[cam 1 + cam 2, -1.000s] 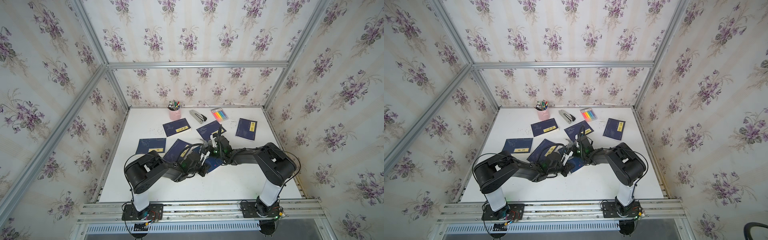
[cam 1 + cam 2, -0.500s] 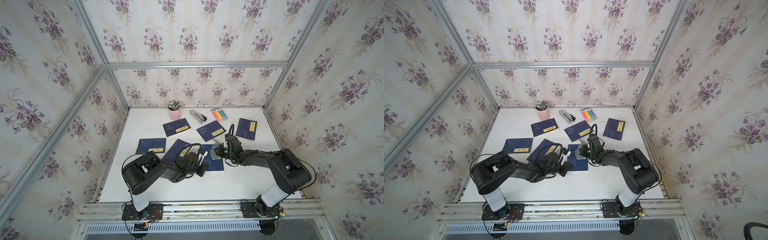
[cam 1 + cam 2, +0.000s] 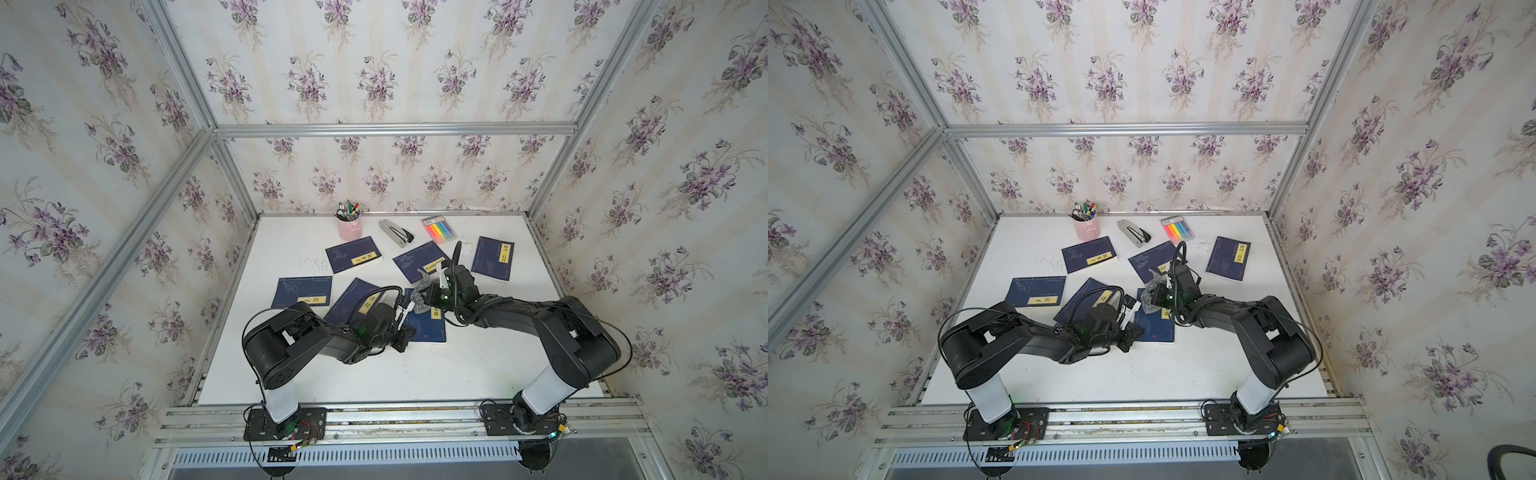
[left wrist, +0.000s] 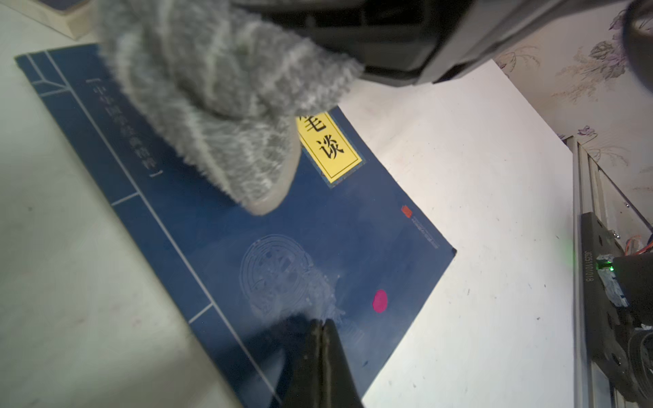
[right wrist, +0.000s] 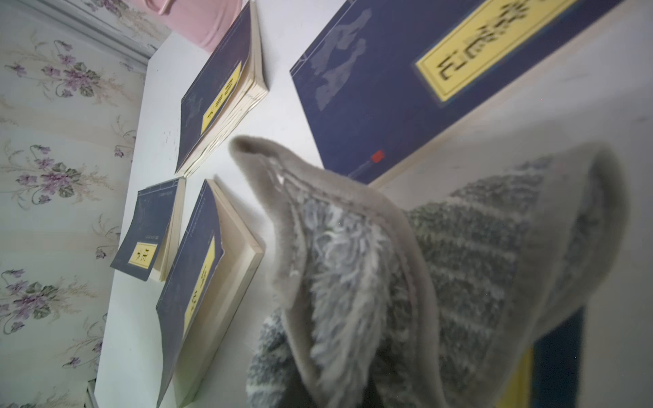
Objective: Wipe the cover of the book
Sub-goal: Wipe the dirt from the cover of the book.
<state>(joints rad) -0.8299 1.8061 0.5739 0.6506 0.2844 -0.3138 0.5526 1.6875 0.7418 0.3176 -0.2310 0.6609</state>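
Along the back of the desk (image 3: pixel 457 365) stand, left to right, a pen cup (image 3: pixel 349 226), a stapler (image 3: pixel 395 233) and a marker pack (image 3: pixel 439 229). Before them lie the rear-left book (image 3: pixel 353 254), the middle book (image 3: pixel 417 259) and the right book (image 3: pixel 493 258). Nearer, the left book (image 3: pixel 302 291) lies beside the slanted book (image 3: pixel 353 301), which is partly under the left arm. The book (image 3: pixel 426 330) lies front centre, with the cloth (image 3: pixel 419 297), in the right claw (image 3: pixel 430 291), on its far end and the left claw (image 4: pixel 322 326) on its near left corner.
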